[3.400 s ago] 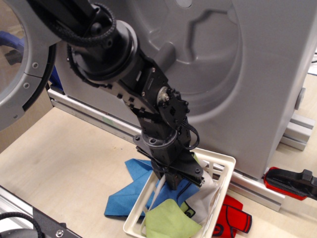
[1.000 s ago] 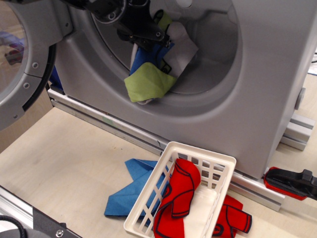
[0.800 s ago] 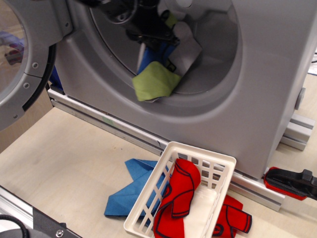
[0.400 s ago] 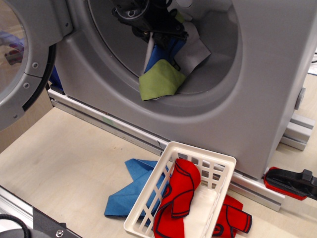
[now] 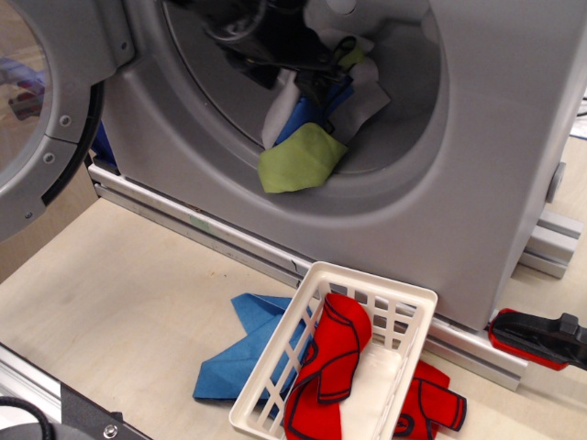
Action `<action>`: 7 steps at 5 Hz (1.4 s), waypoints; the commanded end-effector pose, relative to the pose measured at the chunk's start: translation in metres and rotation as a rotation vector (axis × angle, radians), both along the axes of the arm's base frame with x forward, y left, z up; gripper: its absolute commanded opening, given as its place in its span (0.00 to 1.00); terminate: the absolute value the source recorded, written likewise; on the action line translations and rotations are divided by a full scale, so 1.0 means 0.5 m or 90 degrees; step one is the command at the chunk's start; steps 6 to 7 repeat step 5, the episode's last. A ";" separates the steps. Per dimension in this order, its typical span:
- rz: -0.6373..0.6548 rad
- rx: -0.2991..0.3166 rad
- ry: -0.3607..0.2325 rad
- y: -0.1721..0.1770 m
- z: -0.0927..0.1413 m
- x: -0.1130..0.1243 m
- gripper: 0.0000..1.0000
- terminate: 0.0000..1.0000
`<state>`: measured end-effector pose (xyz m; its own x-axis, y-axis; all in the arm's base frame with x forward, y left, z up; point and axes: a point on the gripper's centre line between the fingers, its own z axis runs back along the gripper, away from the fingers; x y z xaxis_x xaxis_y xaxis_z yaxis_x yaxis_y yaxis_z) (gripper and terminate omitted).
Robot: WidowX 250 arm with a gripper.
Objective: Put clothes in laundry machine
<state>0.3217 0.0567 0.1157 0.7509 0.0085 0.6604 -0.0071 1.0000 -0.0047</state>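
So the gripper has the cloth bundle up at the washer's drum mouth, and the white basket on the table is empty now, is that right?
Not empty. The observation.image view shows a red cloth draped in the white basket. The rest holds: the gripper has the clothes at the laundry machine's drum mouth.

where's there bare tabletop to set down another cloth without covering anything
The wide patch of table left of the plain blue cloth, below the washer, is bare. The strip right of the white basket is narrow. It is crowded around the basket: red cloths in and beside it, blue cloth tucked under its left side.
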 end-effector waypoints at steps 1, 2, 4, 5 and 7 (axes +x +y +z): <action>-0.029 0.012 -0.009 -0.001 0.055 -0.091 1.00 0.00; -0.059 0.014 0.010 -0.016 0.062 -0.131 1.00 0.00; -0.084 -0.009 0.056 -0.055 0.112 -0.170 1.00 0.00; -0.084 -0.009 0.056 -0.055 0.112 -0.170 1.00 1.00; -0.084 -0.009 0.056 -0.055 0.112 -0.170 1.00 1.00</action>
